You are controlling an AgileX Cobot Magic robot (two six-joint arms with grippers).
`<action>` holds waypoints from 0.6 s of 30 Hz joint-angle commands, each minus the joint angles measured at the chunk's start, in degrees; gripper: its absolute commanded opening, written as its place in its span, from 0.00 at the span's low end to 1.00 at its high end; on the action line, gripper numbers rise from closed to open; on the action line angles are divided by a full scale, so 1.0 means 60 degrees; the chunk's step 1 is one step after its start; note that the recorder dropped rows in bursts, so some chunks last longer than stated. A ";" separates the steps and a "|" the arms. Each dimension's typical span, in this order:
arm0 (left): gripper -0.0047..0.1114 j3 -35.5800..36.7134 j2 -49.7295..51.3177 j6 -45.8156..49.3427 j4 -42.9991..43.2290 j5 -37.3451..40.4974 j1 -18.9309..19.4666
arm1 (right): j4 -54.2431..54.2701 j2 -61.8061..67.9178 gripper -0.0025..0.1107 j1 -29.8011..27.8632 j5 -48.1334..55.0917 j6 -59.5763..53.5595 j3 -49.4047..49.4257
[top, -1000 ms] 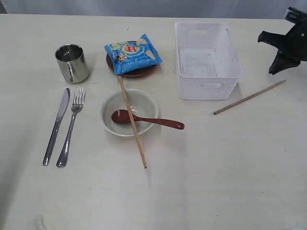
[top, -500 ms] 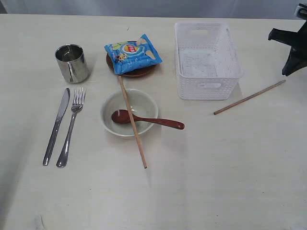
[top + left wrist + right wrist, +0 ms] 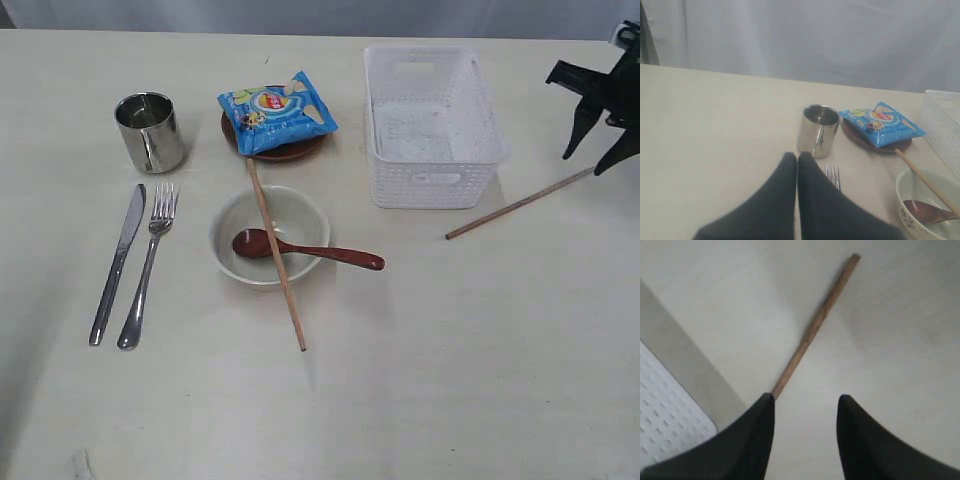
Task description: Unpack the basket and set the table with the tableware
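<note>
Under right hand point(image 3: 806, 400), one chopstick point(image 3: 815, 325)

The right fingers point(image 3: 579, 126) point(image 3: 752, 440) are spread apart with a clear gap between their two dark tips. Both point downward from the black end of the right arm point(image 3: 612, 85), which enters at the far right edge of the exterior view, and one tip hangs slightly lower than the other. The left fingers point(image 3: 775, 200) are pressed flat together along their inner faces, their tips meeting in one blunt point.
</note>
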 commanded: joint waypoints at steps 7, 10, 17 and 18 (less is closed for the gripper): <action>0.04 0.0059 -0.0031 -0.0015 -0.0031 -0.0016 0.0000 | -0.0747 0.0732 0.37 0.0741 -0.0434 0.1520 0.0065; 0.04 0.0059 -0.0031 -0.0015 -0.0031 -0.0016 0.0000 | -0.0775 0.0919 0.37 0.0741 -0.0170 0.1520 0.0065; 0.04 0.0059 -0.0031 -0.0014 -0.0031 -0.0042 -0.0020 | -0.0844 0.1237 0.37 0.0741 -0.0259 0.1560 0.0065; 0.04 0.0059 -0.0031 -0.0014 -0.0031 -0.0042 -0.0020 | -0.0844 0.1284 0.37 0.0741 -0.0332 0.1560 0.0065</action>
